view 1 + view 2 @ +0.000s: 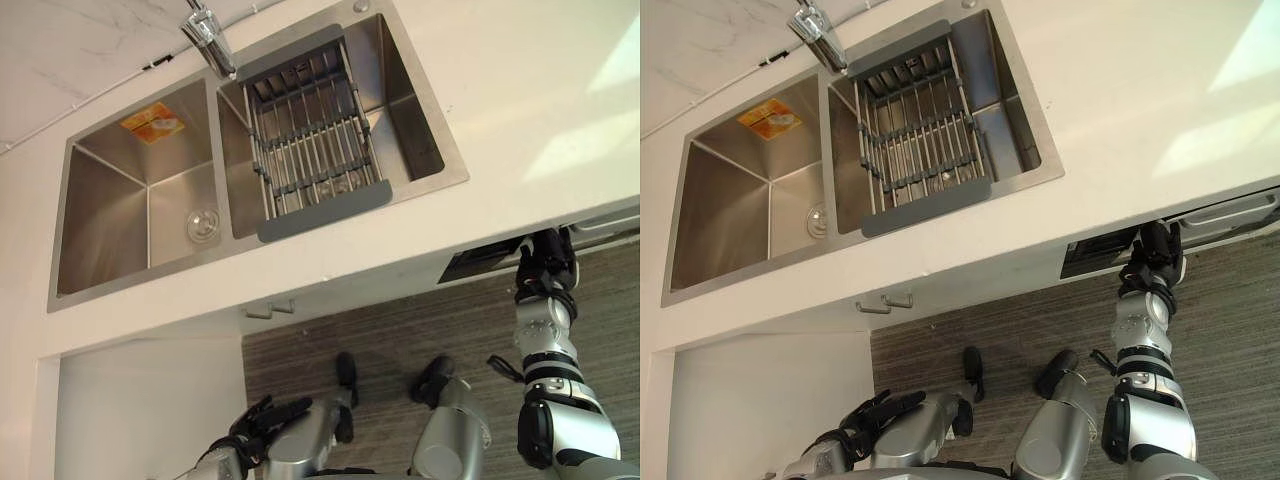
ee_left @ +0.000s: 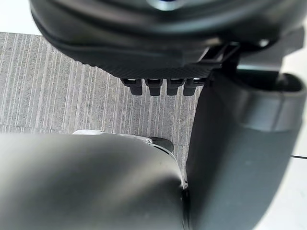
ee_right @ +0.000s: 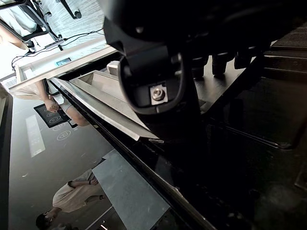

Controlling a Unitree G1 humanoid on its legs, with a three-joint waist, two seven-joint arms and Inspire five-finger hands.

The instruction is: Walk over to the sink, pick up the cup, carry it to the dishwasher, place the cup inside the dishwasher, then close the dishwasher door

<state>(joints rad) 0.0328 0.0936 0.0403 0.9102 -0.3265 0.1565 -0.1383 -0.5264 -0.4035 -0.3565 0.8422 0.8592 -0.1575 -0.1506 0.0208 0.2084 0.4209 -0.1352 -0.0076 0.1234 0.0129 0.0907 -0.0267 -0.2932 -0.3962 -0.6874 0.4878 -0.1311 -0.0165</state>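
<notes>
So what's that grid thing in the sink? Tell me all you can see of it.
It is a drain rack: a rectangular basket of thin metal bars that run side by side, with crossbars, and a flat dark grey strip at each end. It sits in the right basin of the steel sink, a little away from the wall between the two basins; its grey strips rest on the sink's front and back rims. Its bars look bare. The faucet stands by its far left corner.

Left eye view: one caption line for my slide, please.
The right hand at the dark dishwasher door under the countertop; the double sink holds a wire rack; left hand open, low.
</notes>
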